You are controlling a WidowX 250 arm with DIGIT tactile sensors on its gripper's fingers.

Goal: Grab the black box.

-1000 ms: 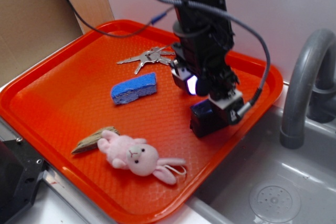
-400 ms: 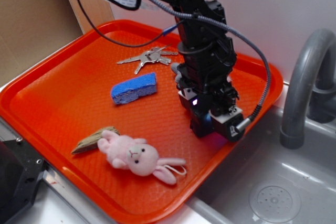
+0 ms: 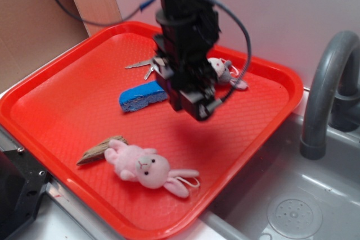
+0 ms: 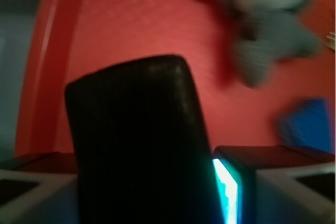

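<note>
The hand [image 4: 152,192] is clamped on the small matte-black rectangular box [image 4: 136,140], raised clear above the orange plastic tray [image 3: 67,99] near the blue sponge [image 3: 138,96]. Step in hand: lift. Judged next move: hold the grip firm while carrying
</note>
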